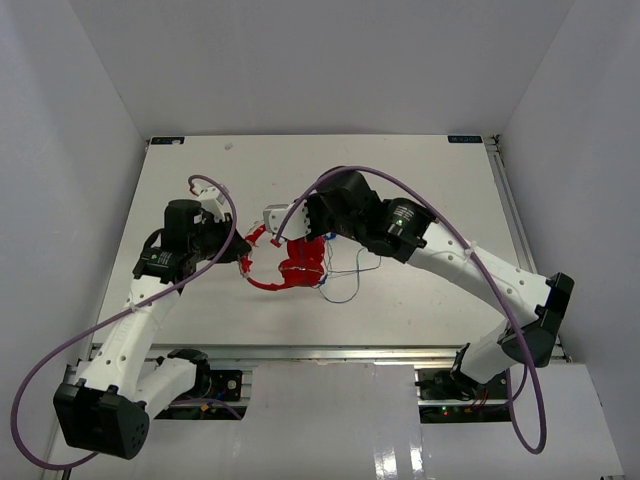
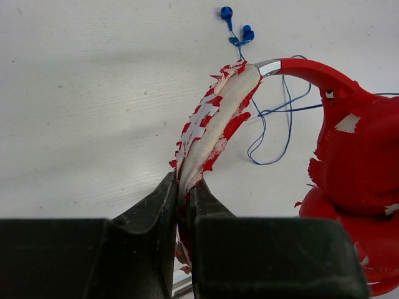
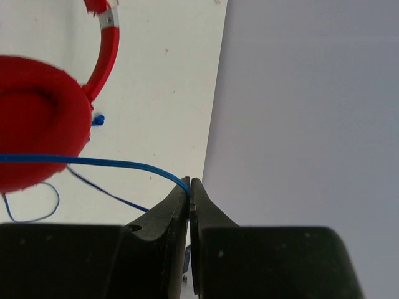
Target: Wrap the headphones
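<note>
While wrapping is proceeding, left gripper [image 2: 185, 187]: clenching headband [image 2: 215, 118], lower centre.
Right gripper [image 3: 189, 187]: pinching blue cord [image 3: 93, 163].
Next: should be winding it taut around earcups [image 2: 355, 162].

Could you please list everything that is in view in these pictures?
headphones: one, glossy red, middle of the table
headband: one, red, padding flaking to white, part of the headphones
cord: one, thin blue, loose loops on the table beside the headphones
table: one, white, under everything
cables: two, purple, looping along the arms
arms: two, white and black, bases at the near edge
left gripper: black, shut on the headband
right gripper: black, shut on the cord
</note>
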Motion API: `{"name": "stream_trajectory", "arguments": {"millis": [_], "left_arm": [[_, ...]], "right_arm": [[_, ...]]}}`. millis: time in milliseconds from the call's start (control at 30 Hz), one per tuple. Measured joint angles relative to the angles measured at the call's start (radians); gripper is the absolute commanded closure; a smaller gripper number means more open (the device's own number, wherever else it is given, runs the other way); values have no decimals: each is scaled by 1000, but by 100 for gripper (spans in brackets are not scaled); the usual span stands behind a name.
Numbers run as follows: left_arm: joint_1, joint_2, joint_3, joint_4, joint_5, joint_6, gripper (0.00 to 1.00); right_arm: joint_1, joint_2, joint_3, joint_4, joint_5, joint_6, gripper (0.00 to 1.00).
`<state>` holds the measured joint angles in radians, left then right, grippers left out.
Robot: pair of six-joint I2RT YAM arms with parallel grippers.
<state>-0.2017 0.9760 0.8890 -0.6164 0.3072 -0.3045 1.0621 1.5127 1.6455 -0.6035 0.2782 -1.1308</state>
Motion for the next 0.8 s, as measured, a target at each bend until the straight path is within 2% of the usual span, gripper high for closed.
{"name": "stream_trajectory", "arguments": {"millis": [467,800], "left_arm": [[-31,0,0,28,112,-15,100],[-37,-51,-25,101,242,-21,100]], "right_arm": [[-18,108,91,-45,-130,171,92],[-195,134,96,-80,-303,262,90]]}}
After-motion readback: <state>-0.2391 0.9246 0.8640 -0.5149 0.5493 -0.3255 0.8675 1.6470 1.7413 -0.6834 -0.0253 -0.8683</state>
